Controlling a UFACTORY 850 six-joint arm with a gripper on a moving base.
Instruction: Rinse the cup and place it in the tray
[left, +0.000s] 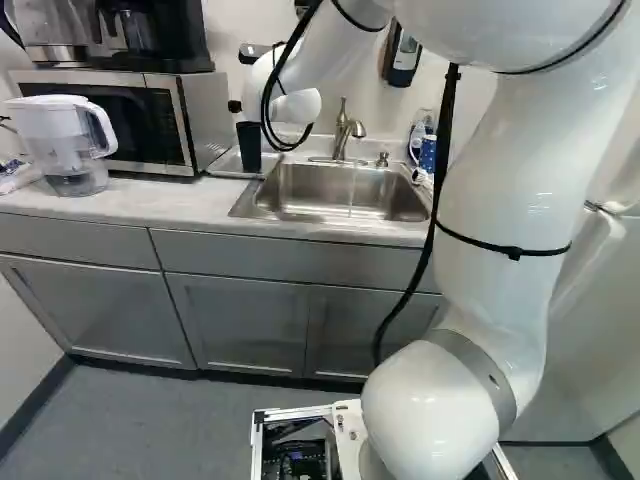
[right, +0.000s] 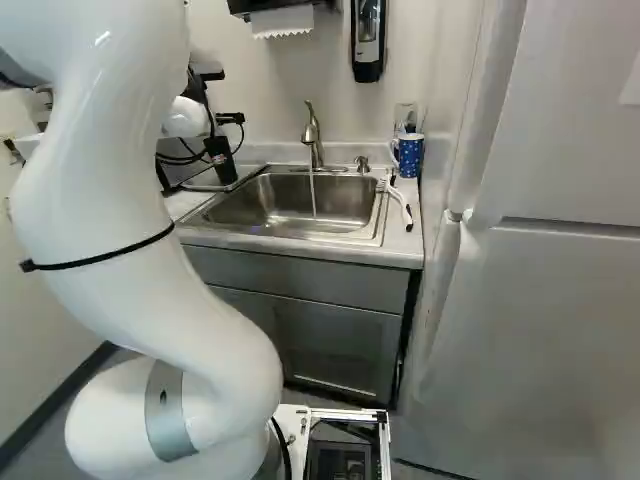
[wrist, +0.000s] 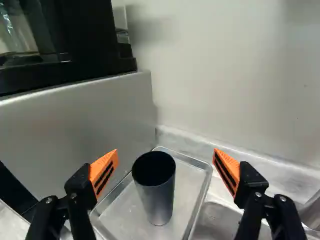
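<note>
In the left base view my gripper (left: 243, 80) is at the far end of the arm, by the wall above the counter. The black cup (left: 249, 146) stands upright below it on the metal tray (left: 226, 166), beside the microwave. Seen from the wrist, my gripper (wrist: 166, 154) is open, its orange-padded fingers wide apart. The dark cup (wrist: 157, 192), mouth up, shows ahead in the span between them, touched by neither finger. Its base rests on the tray (wrist: 192, 197). The right base view also shows the cup (right: 221, 160), left of the sink.
A thin stream of water runs from the faucet (right: 312, 135) into the sink (right: 345, 205). The microwave (left: 150, 120) borders the tray, with a coffee machine above it. A water pitcher (left: 65, 140) stands farther left. A blue mug (right: 410, 155) and white-handled brush (right: 398, 198) are right of the sink.
</note>
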